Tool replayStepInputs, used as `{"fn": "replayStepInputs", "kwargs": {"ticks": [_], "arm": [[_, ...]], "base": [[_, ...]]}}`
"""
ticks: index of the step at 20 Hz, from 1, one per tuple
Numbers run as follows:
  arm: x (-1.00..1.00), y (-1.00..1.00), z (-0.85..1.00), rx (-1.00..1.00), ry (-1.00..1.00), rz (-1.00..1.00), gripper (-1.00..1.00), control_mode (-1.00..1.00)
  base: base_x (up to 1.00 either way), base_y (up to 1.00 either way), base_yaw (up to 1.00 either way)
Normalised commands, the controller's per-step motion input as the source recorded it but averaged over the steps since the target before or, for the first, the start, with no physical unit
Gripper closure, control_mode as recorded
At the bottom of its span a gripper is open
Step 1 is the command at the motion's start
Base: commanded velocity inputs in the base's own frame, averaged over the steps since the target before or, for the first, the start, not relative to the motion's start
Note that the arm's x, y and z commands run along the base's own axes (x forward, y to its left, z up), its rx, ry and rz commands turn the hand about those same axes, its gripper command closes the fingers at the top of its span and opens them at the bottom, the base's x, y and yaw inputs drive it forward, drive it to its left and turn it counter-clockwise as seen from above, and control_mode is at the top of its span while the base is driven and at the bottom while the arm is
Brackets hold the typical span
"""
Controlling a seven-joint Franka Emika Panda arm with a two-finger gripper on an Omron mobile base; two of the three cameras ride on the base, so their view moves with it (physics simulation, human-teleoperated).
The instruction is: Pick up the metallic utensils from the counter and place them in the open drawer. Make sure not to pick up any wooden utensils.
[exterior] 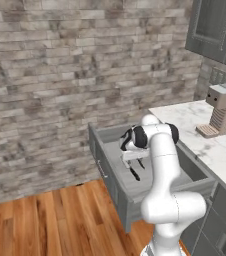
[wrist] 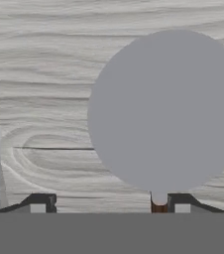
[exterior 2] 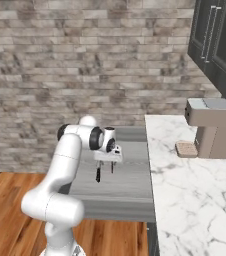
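**Spoon over the open drawer, fingers spread**

In the hand view we look straight down at the drawer (wrist: 44, 74) floor, pale grey wood grain. A round grey spoon (wrist: 168, 111) head spreads from the middle toward 2 o'clock. Its thin neck ends at 5 o'clock, just beside one fingertip. The gripper (wrist: 110, 203) has its fingers wide apart, clamping nothing.

In the right base view the gripper (exterior 2: 106, 167) hangs above the drawer (exterior 2: 125, 200), which juts out at 9 o'clock from the table (exterior 2: 195, 200). The left base view shows the gripper (exterior: 133, 162) inside the drawer (exterior: 130, 210) walls, beside the table (exterior: 220, 150).

We judge the spoon light, stiff and slick. The slim neck or handle, taken crosswise, is the place to hold, not the broad head. The drawer floor that shows is not otherwise bare: another utensil lies there.
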Motion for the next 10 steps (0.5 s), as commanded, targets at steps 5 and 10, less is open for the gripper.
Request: {"fn": "replayStepInputs", "kwargs": {"ticks": [5,10], "arm": [[-0.42,0.47,-0.11,0.0,0.02,0.0,-1.0,-1.0],[-0.41,0.27,0.35,0.0,0.0,-0.04,-1.0,-1.0]], "base": [[0.0,0.0,0.0],[0.0,0.0,0.0]]}}
